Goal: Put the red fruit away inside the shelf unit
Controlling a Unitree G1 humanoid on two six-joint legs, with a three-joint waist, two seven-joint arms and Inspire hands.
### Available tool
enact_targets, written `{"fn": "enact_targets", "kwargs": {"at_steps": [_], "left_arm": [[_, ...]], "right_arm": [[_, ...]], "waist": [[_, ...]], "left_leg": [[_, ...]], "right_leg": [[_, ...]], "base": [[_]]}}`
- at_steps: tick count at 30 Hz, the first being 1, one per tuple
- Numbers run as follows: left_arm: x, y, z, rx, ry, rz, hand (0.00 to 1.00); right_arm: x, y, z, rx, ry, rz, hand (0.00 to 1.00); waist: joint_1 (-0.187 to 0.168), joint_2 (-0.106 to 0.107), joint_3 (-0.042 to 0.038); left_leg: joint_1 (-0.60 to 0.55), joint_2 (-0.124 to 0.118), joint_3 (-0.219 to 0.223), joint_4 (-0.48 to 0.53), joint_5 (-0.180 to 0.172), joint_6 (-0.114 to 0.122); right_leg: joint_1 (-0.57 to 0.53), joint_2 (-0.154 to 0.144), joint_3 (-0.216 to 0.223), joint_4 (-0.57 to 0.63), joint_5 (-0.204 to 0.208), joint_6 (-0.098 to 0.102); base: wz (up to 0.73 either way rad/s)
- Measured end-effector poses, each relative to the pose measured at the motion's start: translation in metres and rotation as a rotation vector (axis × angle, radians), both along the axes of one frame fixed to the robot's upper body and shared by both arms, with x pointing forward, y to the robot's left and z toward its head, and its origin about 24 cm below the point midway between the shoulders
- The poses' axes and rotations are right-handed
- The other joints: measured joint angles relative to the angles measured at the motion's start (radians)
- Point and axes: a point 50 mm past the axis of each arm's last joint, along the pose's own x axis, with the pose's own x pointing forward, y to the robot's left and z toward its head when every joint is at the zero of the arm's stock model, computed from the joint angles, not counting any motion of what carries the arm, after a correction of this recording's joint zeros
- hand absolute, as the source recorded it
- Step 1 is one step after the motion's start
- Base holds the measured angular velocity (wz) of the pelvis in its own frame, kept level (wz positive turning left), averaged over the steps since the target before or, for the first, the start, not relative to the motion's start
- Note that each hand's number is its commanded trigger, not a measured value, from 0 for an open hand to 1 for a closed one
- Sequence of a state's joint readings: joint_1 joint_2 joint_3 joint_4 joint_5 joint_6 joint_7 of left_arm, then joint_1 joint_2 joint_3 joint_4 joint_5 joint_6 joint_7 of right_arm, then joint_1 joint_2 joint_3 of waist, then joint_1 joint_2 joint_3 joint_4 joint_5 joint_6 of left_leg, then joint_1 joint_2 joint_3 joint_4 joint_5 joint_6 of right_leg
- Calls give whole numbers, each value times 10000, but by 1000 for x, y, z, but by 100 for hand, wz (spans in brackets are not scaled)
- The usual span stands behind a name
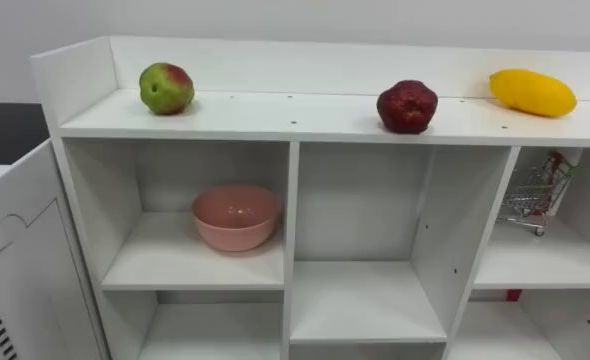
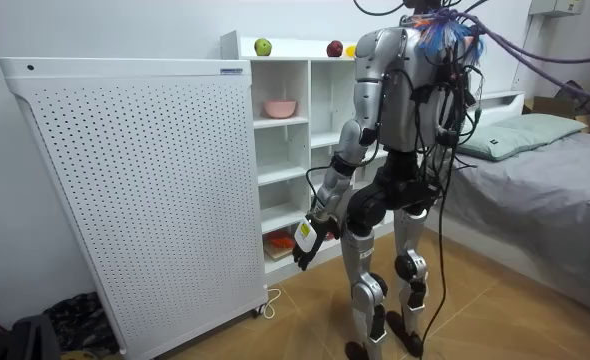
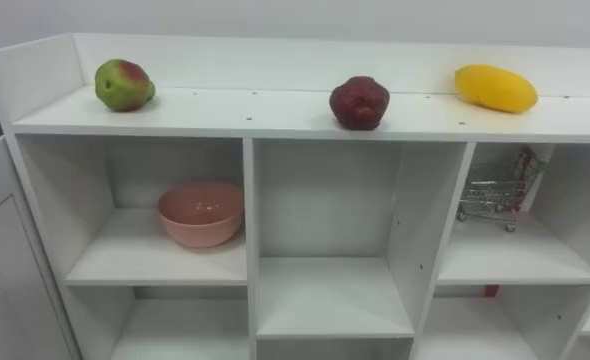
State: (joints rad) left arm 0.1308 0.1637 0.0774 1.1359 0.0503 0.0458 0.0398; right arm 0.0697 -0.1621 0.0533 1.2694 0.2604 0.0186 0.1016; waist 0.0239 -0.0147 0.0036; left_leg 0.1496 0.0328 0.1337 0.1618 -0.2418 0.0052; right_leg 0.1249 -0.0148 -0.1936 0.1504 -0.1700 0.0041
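lying atop the closet (image 1: 275, 118), green apple (image 1: 166, 88) sits far above left hand (image 2: 304, 249).

Top of white closet (image 1: 275, 116): green-and-red apple (image 1: 166, 88) at left, dark red fruit (image 1: 407, 107) right of centre, yellow mango (image 1: 533, 92) lying lengthwise at far right; all well apart.

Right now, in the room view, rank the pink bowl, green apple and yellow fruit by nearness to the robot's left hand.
Left hand hangs low.
1. Pink bowl, left compartment of closet.
2. Green apple, on top, left end.
3. Yellow fruit, on top, right side.
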Motion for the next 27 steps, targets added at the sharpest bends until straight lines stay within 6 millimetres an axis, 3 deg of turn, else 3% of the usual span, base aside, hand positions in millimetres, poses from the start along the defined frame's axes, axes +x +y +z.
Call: {"fn": "enact_targets", "kwargs": {"at_steps": [9, 14, 17, 19, 23, 25, 27], "left_arm": [[2, -2, 0, 67, -38, -34, 0], [1, -3, -1, 14, -33, -9, 0], [2, -3, 0, 26, -82, 13, 0], [5, -3, 0, 23, -184, -14, 0], [8, -2, 1, 68, -313, -92, 0], [9, -1, 2, -7, -357, -103, 0], [10, -1, 2, -52, -407, -27, 0]], "right_arm": [[2, -1, 0, -142, -12, -146, 0], [18, -9, 5, -782, -685, -931, 0], [54, -14, 19, -1257, -2274, -1205, 0], [88, -19, 39, -1742, -3912, -1427, 0], [126, -23, 74, -2542, -6065, -1723, 0], [147, -21, 100, -3003, -7442, -1734, 0], [159, -19, 119, -3381, -8341, -1588, 0]], "waist": [[-29, 23, 4], [-105, 97, 31], [-230, 152, 48], [-235, 154, 47], [-214, 200, -4], [-230, 177, -10], [-262, 150, -48]], "left_leg": [[6, -8, -5, 39, 0, 0], [195, -21, 10, 32, 1, 2], [227, -29, 30, 56, 3, 5], [240, -42, 36, 46, 6, 11], [266, -48, 42, 26, 5, 12], [161, -46, 53, 19, 7, 11], [103, -47, 41, 21, 7, 11]], "right_leg": [[-15, -7, 3, 1, 0, 0], [131, -6, 110, 8, 0, 0], [134, -10, 172, 34, 1, -1], [76, -11, 231, 15, -2, 1], [20, 0, 271, 22, -1, 1], [6, -1, 261, 39, -2, 2], [-52, -7, 223, 32, -2, 2]], "base": [[0], [-3], [-6], [-4], [-1], [0], [-2]]}}
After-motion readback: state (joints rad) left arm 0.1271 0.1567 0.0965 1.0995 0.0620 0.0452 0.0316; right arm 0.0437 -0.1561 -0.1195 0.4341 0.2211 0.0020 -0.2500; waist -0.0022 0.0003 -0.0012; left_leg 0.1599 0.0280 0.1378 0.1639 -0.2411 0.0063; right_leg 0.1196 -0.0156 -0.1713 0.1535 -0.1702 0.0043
